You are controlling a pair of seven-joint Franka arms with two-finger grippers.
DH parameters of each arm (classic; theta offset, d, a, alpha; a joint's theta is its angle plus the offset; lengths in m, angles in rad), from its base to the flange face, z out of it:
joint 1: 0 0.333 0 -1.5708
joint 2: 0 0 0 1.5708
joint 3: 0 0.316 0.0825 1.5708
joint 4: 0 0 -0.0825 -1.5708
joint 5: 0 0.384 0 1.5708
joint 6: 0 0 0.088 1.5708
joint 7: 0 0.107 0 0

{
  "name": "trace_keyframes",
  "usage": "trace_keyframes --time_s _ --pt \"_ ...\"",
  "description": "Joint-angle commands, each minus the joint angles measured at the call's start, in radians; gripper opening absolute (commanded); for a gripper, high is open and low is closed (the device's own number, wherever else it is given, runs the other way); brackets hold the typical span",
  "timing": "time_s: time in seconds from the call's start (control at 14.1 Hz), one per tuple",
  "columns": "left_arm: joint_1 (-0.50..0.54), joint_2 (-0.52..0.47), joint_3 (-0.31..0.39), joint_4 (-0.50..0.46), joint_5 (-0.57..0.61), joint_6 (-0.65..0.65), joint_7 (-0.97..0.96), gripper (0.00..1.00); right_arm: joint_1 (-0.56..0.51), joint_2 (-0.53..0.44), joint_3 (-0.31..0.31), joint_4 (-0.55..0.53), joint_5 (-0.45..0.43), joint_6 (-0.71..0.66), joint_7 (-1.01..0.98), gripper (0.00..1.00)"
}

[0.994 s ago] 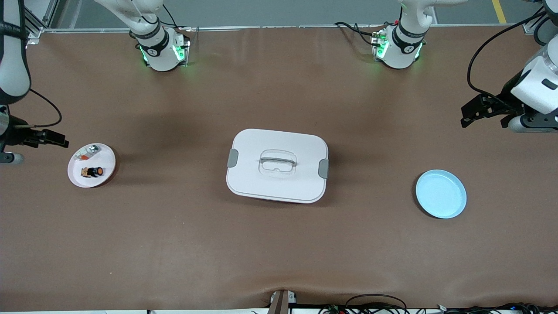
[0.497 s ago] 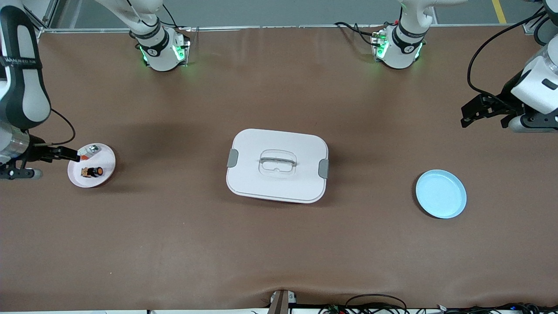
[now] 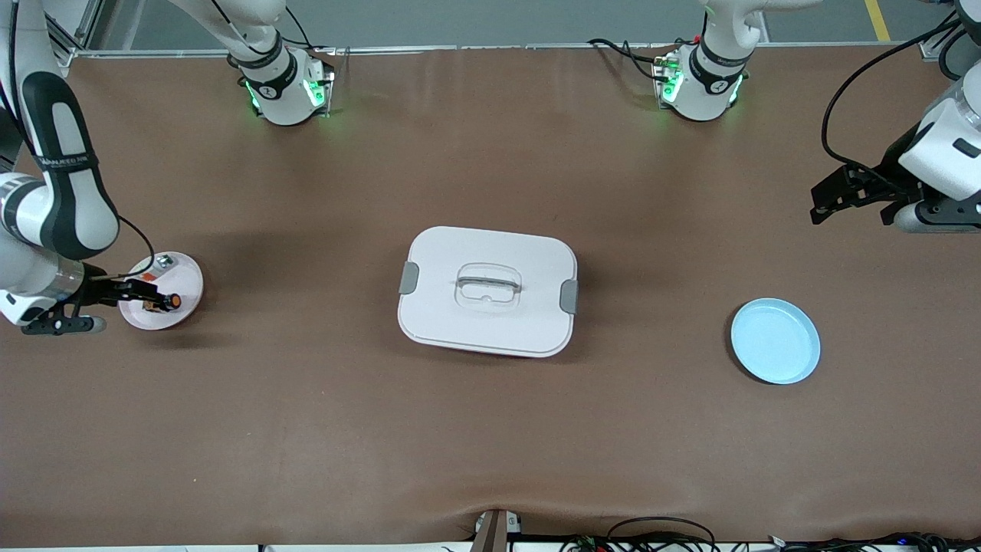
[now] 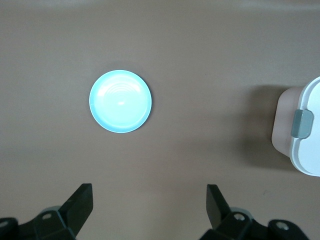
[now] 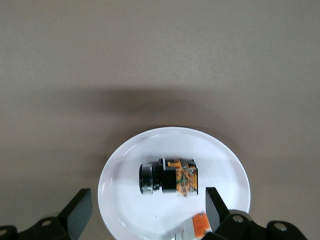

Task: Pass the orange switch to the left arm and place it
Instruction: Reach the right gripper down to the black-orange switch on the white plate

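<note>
The orange switch point(image 3: 173, 301) point(image 5: 168, 176) lies on its side on a small white plate point(image 3: 188, 282) point(image 5: 125, 200) at the right arm's end of the table. My right gripper point(image 3: 153, 295) point(image 5: 147, 210) hangs open over that plate, with the switch just ahead of its fingertips and nothing between them. The white lidded box point(image 3: 487, 290) point(image 4: 306, 135) sits mid-table with grey latches. My left gripper point(image 3: 847, 192) point(image 4: 148, 202) waits open and empty in the air over the left arm's end of the table.
A silver-and-clear part with an orange bit point(image 3: 161, 263) point(image 5: 197, 226) shares the white plate. A light blue plate point(image 3: 775, 340) point(image 4: 120, 101) stands bare toward the left arm's end, slightly nearer the front camera than the box. Cables run along the table's front edge.
My right arm has swung in from beside the white plate, so its gripper is now over it by the switch. The left arm, box and plates have not moved.
</note>
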Motion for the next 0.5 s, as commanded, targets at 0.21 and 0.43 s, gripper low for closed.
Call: trace_keyframes --time_s 0.21,0.43 --pt "0.007 0.001 -0.005 0.014 -0.005 -0.017 0.015 1.0 -0.022 0.035 0.012 -0.05 0.005 0.113 -0.109 1.0" --pt "0.007 0.001 -0.005 0.014 -0.006 -0.018 0.015 1.0 -0.034 0.048 0.011 -0.05 0.003 0.116 -0.143 1.0"
